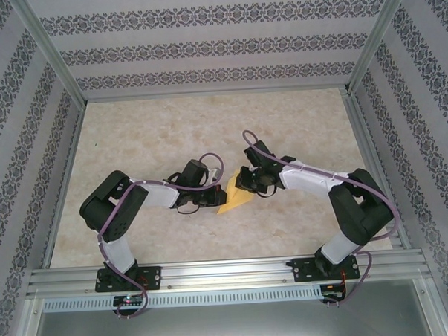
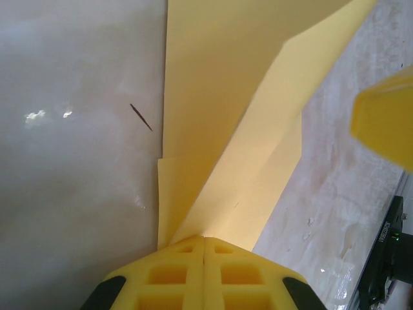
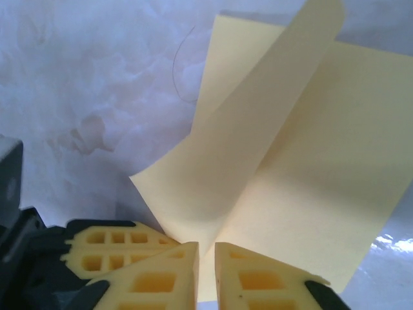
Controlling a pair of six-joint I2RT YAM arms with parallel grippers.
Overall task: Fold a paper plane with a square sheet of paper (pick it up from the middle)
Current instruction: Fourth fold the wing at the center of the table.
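Note:
The square sheet of paper is yellow-orange and partly folded, lying at the table's middle between both arms. My left gripper is shut on one edge of it; in the left wrist view the jaws meet with the paper fanning out from them. My right gripper reaches the sheet from the other side. Its fingertips stand a narrow gap apart, with a raised fold of the paper rising out of that gap. The left gripper's fingers lie just beside it.
The pale marbled tabletop is ringed by an aluminium frame and patterned walls. One of the right gripper's yellow fingers shows blurred, close to the sheet's right edge.

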